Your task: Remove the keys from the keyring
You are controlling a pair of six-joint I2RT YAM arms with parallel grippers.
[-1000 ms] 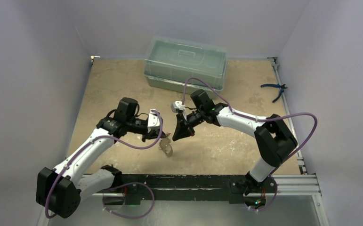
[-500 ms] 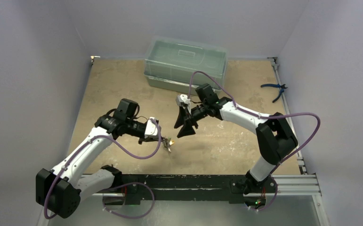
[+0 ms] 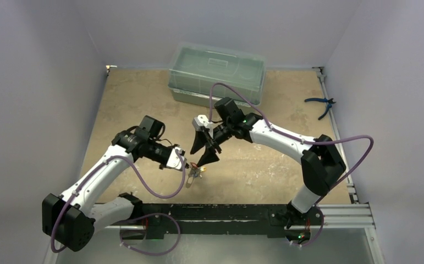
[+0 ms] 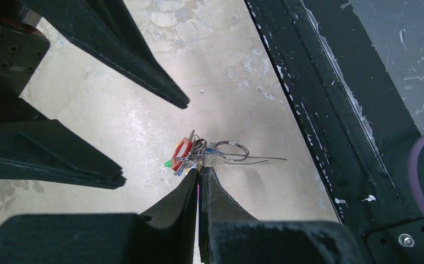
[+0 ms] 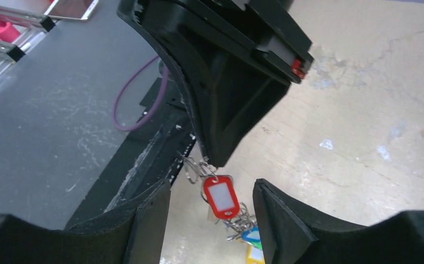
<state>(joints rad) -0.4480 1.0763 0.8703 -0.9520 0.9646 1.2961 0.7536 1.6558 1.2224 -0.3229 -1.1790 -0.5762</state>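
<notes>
Right wrist view: the left gripper (image 5: 210, 157), clamped on the keyring (image 5: 191, 168), dangles the keys (image 5: 220, 198); the right gripper (image 5: 212, 186), jaws apart, should close squarely on one key.

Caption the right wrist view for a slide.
Left gripper pinches the keyring, its keys dangling before the open right gripper.

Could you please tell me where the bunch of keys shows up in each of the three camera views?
Top external: the bunch of keys is low centre, just beyond the left gripper.
Left wrist: mid-frame, directly above the shut fingertips.
Right wrist: bottom centre, with its red tag between the fingers of the open right gripper.
Shared landmark: the left gripper's shut tip, pinching the bunch in every view.
</notes>
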